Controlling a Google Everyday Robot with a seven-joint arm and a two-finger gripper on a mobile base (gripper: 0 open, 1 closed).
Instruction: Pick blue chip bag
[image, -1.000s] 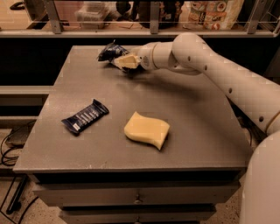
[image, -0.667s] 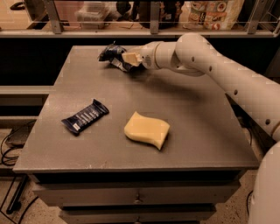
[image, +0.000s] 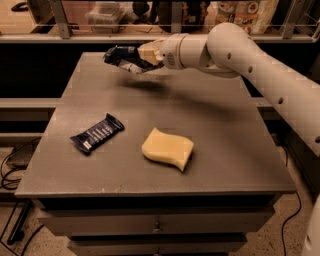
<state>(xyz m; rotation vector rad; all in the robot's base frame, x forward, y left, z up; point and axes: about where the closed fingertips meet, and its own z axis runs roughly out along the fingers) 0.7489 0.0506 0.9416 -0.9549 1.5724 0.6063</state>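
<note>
A grey square table (image: 225, 125) with drawers (image: 157, 227) beneath it is seen from the front and slightly above. No brand name or wording can be read anywhere: pale stripes and marks are seen on a flat, narrow dark blue bar wrapper (image: 97, 133), and printed packaging is glimpsed on a shelf (image: 150, 37) behind the table at 12 o'clock, but none of it can be made out as letters. The blue chip bag (image: 120, 56) is shown as a small, crumpled, puffy dark navy foil packet of irregular shape, with a few pale glints on its creases. It is found at about 11 o'clock over the table, near the far left corner, and is held clear of the surface, with a soft shadow cast on the tabletop just below it. The gripper (image: 137, 60), at the end of a white arm (image: 250, 60) reaching in from 3 o'clock, is placed at the bag's right end, and its cream-coloured fingers (image: 148, 51) are pinched closed on the bag. The bar wrapper is laid at an angle at 8 o'clock. A yellow sponge (image: 167, 148) is set near the centre, toward 6 o'clock, just apart from the wrapper.
</note>
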